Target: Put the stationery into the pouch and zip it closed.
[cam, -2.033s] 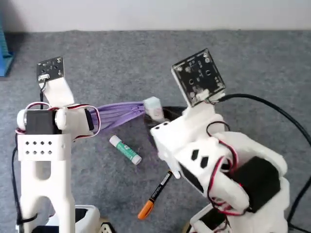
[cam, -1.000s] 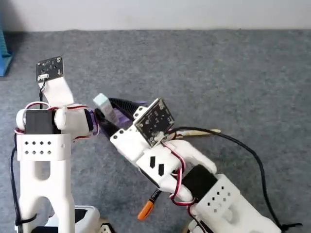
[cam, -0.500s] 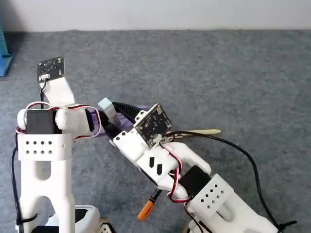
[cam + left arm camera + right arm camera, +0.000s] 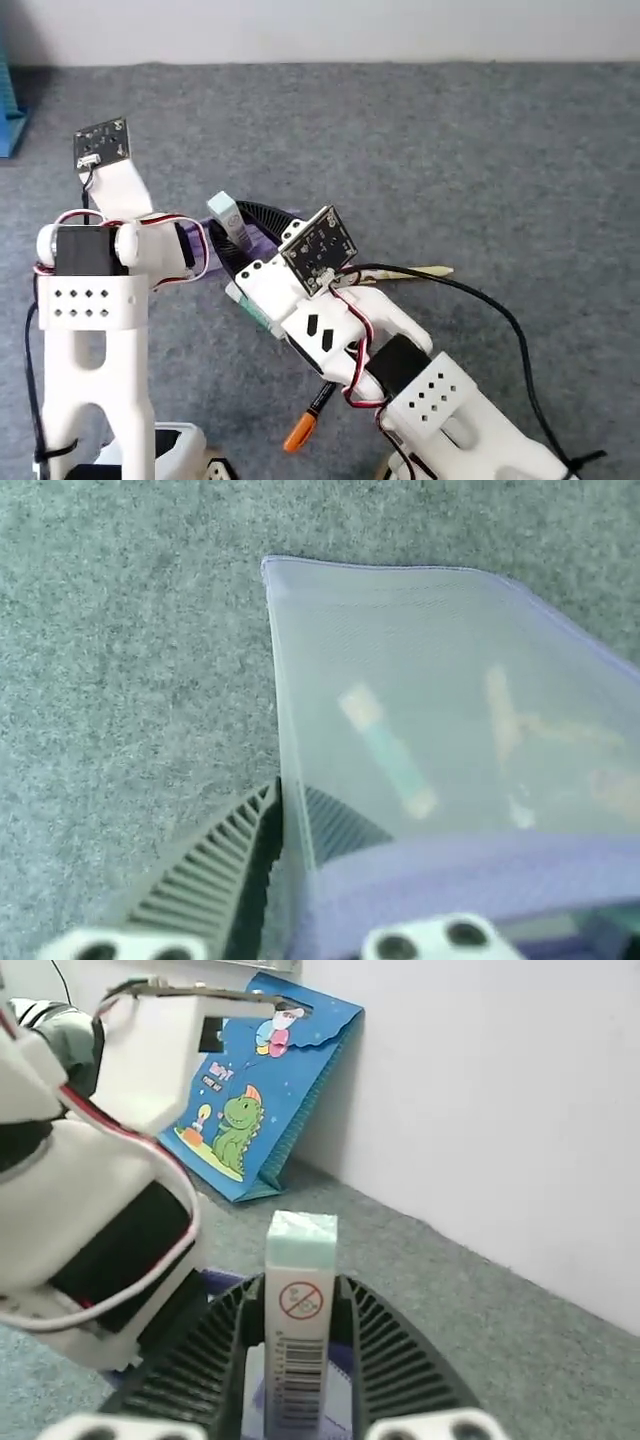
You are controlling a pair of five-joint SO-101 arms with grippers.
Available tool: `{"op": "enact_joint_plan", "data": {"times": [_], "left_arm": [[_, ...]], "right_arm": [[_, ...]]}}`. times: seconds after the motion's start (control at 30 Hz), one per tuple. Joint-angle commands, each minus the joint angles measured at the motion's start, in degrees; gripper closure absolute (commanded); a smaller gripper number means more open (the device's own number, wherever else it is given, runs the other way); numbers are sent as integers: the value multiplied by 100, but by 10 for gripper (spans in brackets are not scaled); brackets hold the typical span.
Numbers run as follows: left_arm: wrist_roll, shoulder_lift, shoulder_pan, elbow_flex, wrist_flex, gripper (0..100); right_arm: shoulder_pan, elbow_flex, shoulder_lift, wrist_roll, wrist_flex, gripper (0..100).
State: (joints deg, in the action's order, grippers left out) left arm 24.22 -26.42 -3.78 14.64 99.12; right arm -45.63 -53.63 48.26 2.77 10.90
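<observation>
My left gripper is shut on the edge of the lilac see-through pouch, holding it off the carpet. In the left wrist view the pouch hangs from the gripper, and a glue stick shows through its wall. My right gripper is shut on a white eraser block with a pale green end, upright just beside the left gripper. The right wrist view shows the eraser clamped between the black ridged jaws of that gripper. The glue stick peeks from under the right arm.
An orange-capped marker lies on the grey carpet near the front, between the arm bases. A thin beige stick lies to the right of the right arm. A blue gift bag leans against the back wall.
The right arm has swung left with the eraser, from the middle of the carpet to right beside the left gripper. It now covers most of the glue stick. The left arm held still.
</observation>
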Motion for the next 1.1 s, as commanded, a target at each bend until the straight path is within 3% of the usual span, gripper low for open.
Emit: {"op": "enact_joint_plan", "data": {"times": [0.0, 0.23, 0.77, 1.07], "left_arm": [[97, 352, -18, 48, 114, 987], [97, 352, -26, 48, 114, 987], [97, 352, -26, 48, 114, 987], [97, 352, -26, 48, 114, 987]], "right_arm": [[101, 53, -303, 255, -84, 985], [251, 440, -312, 316, 1068, 802], [409, 730, 1921, 308, 2756, 832], [418, 730, 2791, 325, 3169, 833]]}}
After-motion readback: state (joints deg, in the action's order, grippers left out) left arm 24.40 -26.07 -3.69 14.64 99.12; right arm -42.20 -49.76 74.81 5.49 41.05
